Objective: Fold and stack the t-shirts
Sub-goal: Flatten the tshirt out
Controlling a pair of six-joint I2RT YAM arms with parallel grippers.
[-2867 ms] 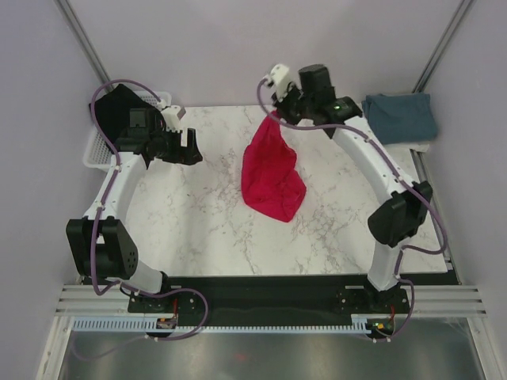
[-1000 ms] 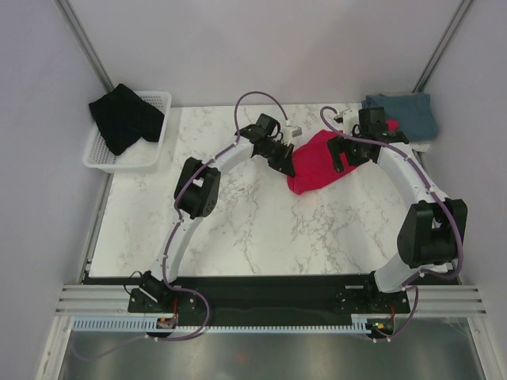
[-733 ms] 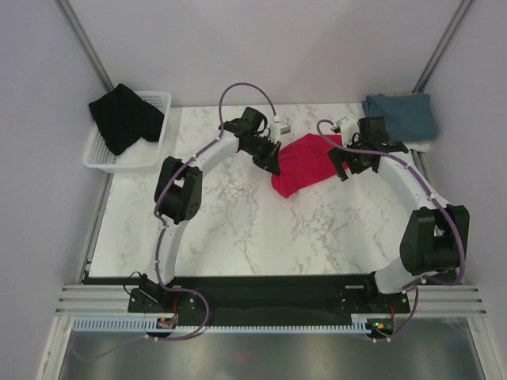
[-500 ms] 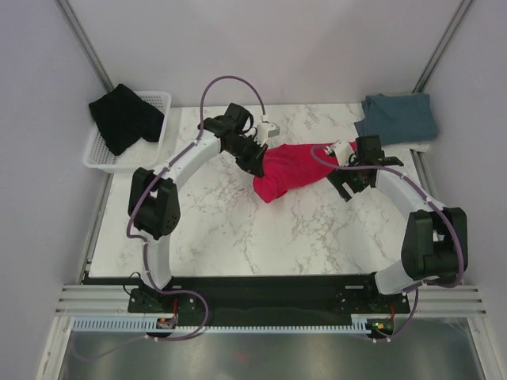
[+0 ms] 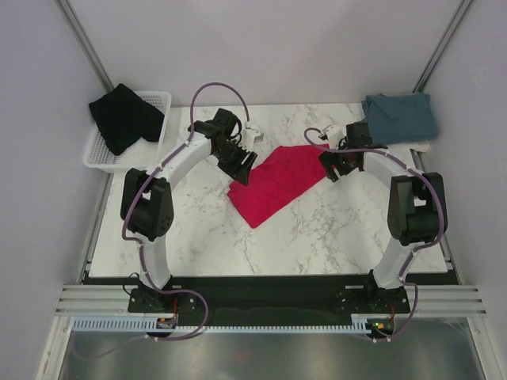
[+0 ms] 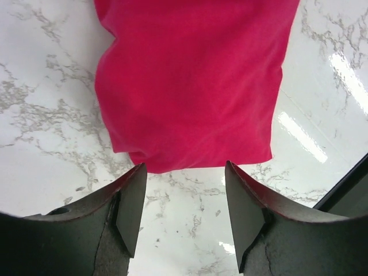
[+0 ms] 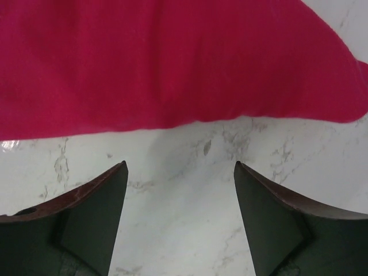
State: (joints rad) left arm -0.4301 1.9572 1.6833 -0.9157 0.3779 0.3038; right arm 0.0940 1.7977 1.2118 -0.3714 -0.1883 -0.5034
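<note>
Far to the left of the red t-shirt (image 5: pixel 273 182), the black t-shirt (image 5: pixel 123 117) hung over a white basket (image 5: pixel 97 155). The left jaws stood open and empty just beside the red t-shirt's left end. This shirt lay flat on the worktop (image 5: pixel 317 237). The right jaws were open and empty beside its right end. The blue-grey t-shirt (image 5: pixel 400 117) lay further right.

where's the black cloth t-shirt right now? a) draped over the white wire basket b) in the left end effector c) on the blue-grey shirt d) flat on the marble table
a: the black cloth t-shirt lies draped over the white wire basket at far left
</note>
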